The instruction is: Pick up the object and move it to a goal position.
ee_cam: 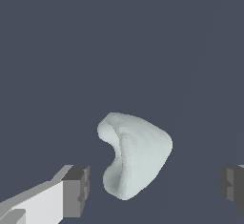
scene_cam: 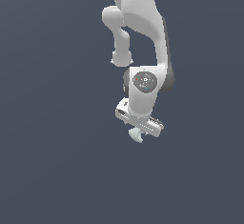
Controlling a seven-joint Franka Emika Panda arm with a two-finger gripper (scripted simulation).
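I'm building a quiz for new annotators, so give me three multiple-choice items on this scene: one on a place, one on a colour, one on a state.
1. Where is the object relative to the gripper in the wrist view?
A. between the fingers
B. outside both fingers
C. out of view

2. What colour is the object?
A. bright red
B. pale mint-white
C. black

3. How do the fingers stand?
A. clamped on the object
B. shut with nothing between them
C. open, apart from the object

Answers: 1 A, it lies in the gap between the two pads; 2 B, both views show a pale lump; 3 C, dark floor shows on both sides of it.
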